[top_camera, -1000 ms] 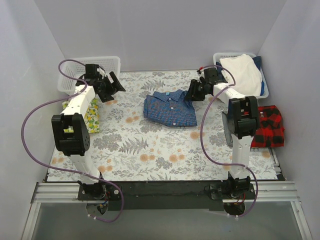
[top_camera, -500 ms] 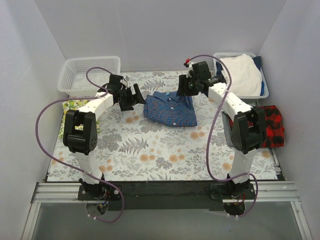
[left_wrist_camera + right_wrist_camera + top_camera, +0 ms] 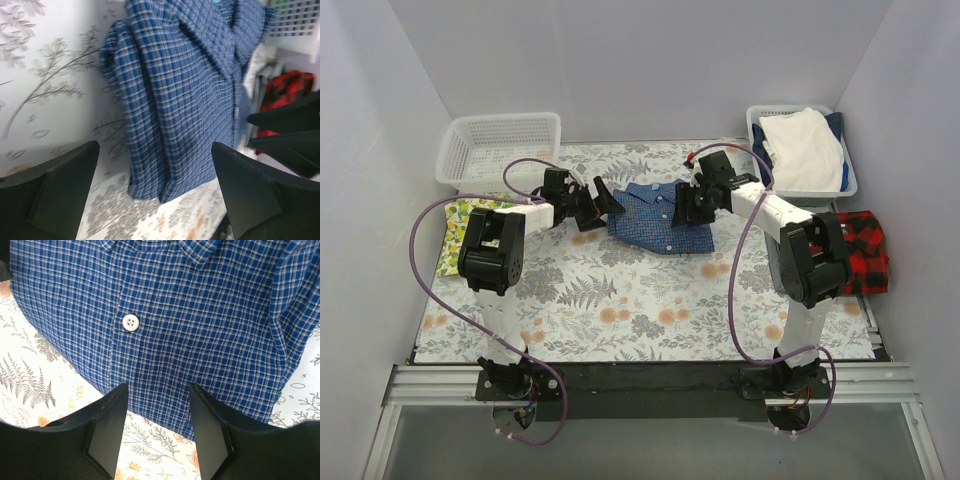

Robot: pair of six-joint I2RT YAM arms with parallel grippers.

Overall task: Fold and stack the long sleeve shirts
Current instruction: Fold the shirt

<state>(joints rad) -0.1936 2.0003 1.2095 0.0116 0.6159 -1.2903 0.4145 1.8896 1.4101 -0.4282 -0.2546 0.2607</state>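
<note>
The left hand (image 3: 604,201) is released, its fingers wide apart, and the blue shirt (image 3: 655,218) lies just ahead of it on the surface (image 3: 620,300). The right hand (image 3: 688,210) is released too, just over the same shirt. The collar label (image 3: 669,187) is too small to read. The red plaid shirt (image 3: 860,255) lies well apart from both hands.

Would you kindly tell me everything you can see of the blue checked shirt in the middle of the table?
The blue shirt is woven cloth in a fine blue-and-white check, with a collar and a white button on its front. It lies folded into a rough rectangle, collar toward the far wall, flat on the floral table cover. The left tool stands open at its left edge, the right tool open over its right side; contact with either is unclear.
</note>
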